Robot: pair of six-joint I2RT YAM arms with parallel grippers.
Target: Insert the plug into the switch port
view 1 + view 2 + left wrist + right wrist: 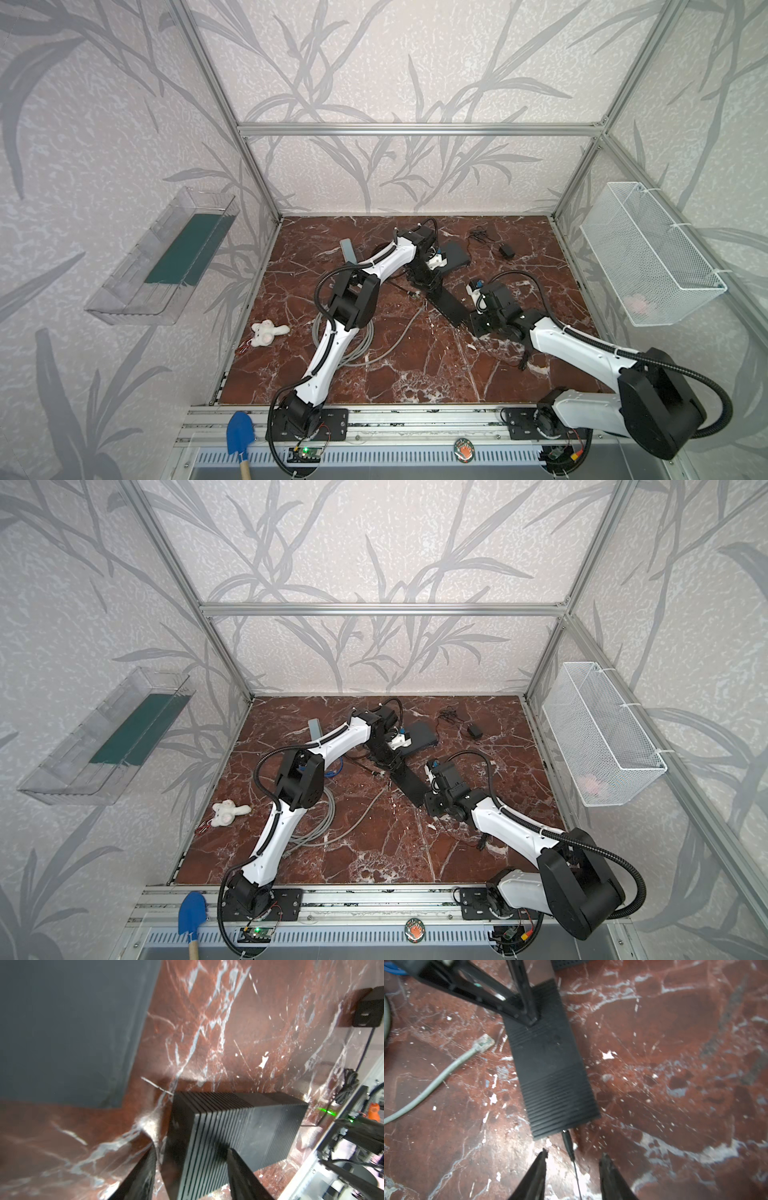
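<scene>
the right tool (pixel 574 1153) stands with its jaws moderately apart and holds nothing. its two dark fingers (pixel 542 1169) flank the plug (pixel 568 1142) without touching it. the plug is a slim black barrel whose tip meets the end face of the switch (pixel 550 1068) near its middle. whether it sits fully in the port cannot be told. its thin black lead (pixel 577 1178) runs back between the fingers.

the left tool (pixel 191 1147) is at the switch's other end, also with its jaws apart. one finger (pixel 145 1167) hangs beside the ribbed black case with a strip of desk (pixel 675 1064) showing between them, and the other crosses over the top face. it is not clamped on the case.

the switch lies flat on the red marbled desk near the middle in both top views (pixel 453 305) (pixel 409 781), between the two arms.

just beside it lies a grey network cable (pixel 446 1076) whose clear connector (pixel 483 1042) points at the case but stays apart from it. beyond the left tool there is a flat dark grey box (pixel 62 1022), and a small black adapter (pixel 506 250) sits farther back. a white plush toy (pixel 266 332) rests near the desk's left edge.
</scene>
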